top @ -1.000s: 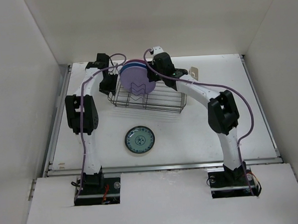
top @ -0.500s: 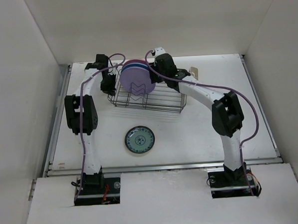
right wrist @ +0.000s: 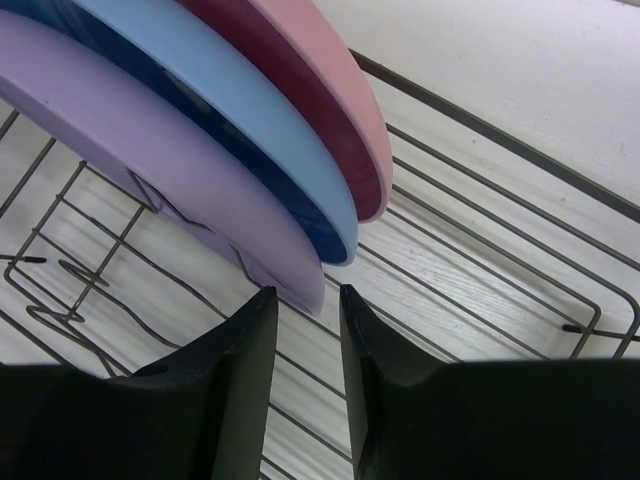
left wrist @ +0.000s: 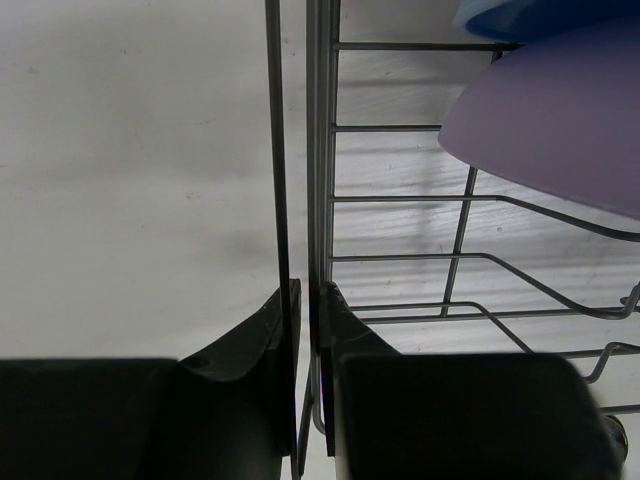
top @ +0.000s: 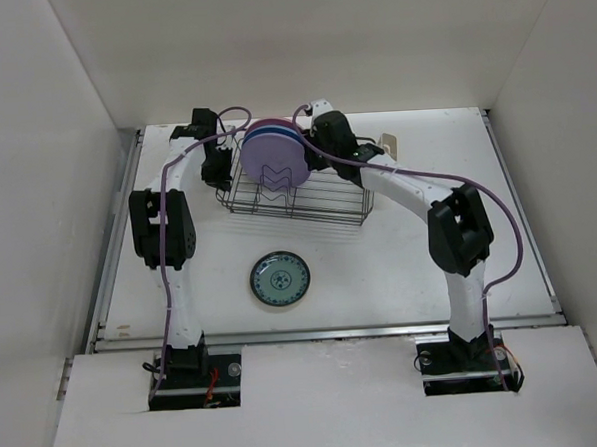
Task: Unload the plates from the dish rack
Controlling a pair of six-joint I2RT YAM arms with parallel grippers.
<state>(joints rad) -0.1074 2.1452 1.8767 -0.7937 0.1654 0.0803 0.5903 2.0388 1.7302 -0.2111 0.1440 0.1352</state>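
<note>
Jaws of right gripper [right wrist: 305, 293] parted, round plain lavender plate [right wrist: 150, 140] edge-on just ahead of the gap — left gripper [left wrist: 308, 295] clenched on dark wire dish rack [left wrist: 322, 150] rim (steadying, probably).

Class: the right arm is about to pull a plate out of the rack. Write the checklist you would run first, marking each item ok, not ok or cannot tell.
1. Rack steadied: the left gripper is shut on the rim wire of the dark wire dish rack. Ok.
2. Alignment: the right gripper has the rim of the round lavender plate at the mouth of its gap. Ok.
3. Grip on that plate: jaws apart, not clamped. Not ok.
4. Neighbours clear: the blue plate and pink plate lie outside the fingers. Ok.
5. Lavender plate free of the zigzag divider: cannot tell.
</note>
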